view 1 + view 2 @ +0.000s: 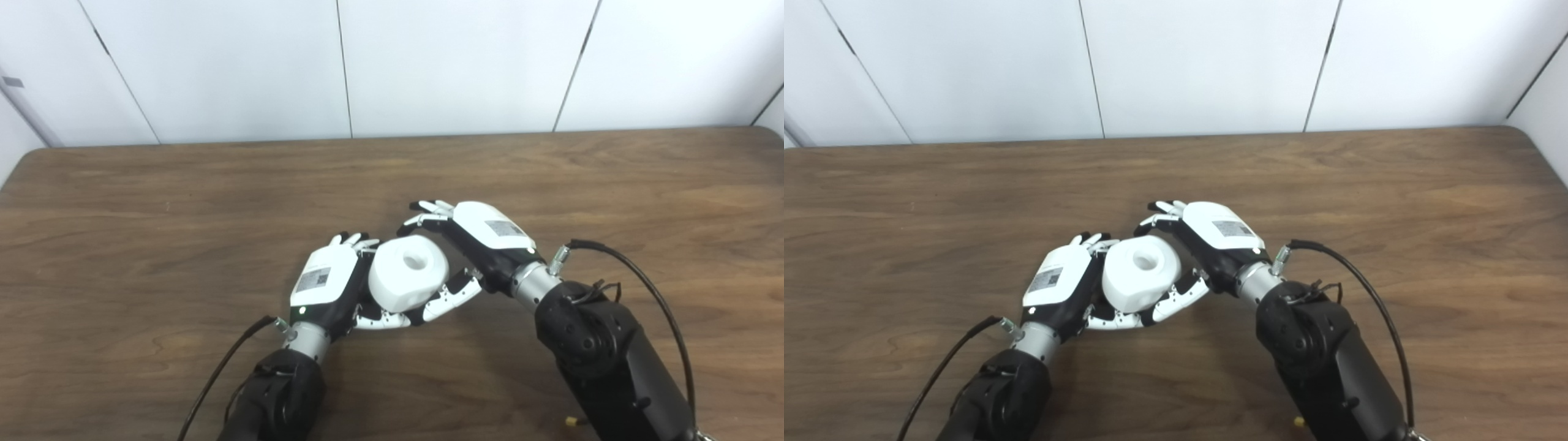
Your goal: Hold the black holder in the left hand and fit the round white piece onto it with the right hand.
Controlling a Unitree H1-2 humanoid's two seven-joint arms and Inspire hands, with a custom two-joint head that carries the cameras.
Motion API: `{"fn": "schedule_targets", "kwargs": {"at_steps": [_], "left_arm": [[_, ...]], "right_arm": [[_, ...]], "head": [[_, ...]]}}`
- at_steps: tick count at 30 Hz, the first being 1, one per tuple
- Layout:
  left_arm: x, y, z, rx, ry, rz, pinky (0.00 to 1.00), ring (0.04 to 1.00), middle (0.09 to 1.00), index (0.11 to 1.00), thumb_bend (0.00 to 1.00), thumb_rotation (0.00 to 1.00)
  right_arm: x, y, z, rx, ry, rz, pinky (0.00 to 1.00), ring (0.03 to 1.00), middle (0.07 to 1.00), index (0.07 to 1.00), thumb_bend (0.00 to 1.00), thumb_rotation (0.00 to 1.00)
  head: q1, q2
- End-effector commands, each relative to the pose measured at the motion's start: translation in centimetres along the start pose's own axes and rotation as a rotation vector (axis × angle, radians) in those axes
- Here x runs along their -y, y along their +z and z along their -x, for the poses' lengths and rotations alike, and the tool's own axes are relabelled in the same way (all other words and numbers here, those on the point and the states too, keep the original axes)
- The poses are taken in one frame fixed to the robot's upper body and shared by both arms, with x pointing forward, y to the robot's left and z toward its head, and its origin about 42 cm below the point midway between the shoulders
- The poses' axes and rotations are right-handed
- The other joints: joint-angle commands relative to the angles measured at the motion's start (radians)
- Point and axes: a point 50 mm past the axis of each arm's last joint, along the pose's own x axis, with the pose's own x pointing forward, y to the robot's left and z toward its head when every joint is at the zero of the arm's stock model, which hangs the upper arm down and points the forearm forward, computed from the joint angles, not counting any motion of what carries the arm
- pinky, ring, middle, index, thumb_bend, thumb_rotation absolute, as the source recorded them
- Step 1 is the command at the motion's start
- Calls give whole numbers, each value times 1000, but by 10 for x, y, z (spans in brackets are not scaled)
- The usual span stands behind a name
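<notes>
1. We see a brown wooden table [184, 196] with its far edge against a white panelled wall [429, 61]; both arms come in over the near edge.
2. The round white piece [407, 272] sits between the 2 hands, above the middle of the tabletop, nearer the near edge than the far one.
3. It is a thick white puck with a round hollow [419, 261] in its upper face; the hollow faces up and toward the far edge, and we can make out nothing inside it.
4. Our left hand [324, 285] is pressed to the left side of the white piece, fingers curled around it at the far side and thumb under its near edge, so it is gripping there.
5. We cannot make out the black holder; if it is in the left hand, the white piece and the dark palm hide it.
6. Our right hand [474, 242] is on the right side of the white piece: its fingertips [429, 211] arch over the far rim and its thumb [453, 294] reaches under the near side, touching or almost touching the left thumb.
7. We cannot tell whether the right fingers press the piece or only cup it.
8. A black cable [643, 288] loops out from the right wrist.
</notes>
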Motion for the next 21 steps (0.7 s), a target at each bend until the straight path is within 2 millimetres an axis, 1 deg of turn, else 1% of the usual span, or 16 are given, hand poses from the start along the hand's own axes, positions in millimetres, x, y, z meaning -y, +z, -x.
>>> {"fn": "schedule_targets", "kwargs": {"at_steps": [1, 6, 16, 21], "left_arm": [[5, 3, 0, 16, -30, -7, 1000, 934, 840, 485, 521, 61], [5, 3, 0, 18, -32, -7, 1000, 934, 841, 484, 520, 61], [6, 3, -1, 15, -33, -7, 1000, 933, 842, 485, 520, 61], [5, 2, -1, 11, -31, -10, 1000, 927, 839, 486, 520, 62]], "right_arm": [[11, 6, -2, 33, -36, 29, 884, 977, 955, 795, 1000, 347], [11, 6, -2, 33, -30, 35, 890, 978, 955, 813, 1000, 364], [17, 7, -2, 27, -20, 37, 903, 994, 974, 879, 1000, 390], [18, 5, -2, 18, -13, 53, 902, 1000, 998, 909, 1000, 398]], "head": [[1, 1], [0, 2], [0, -1], [3, -4]]}}
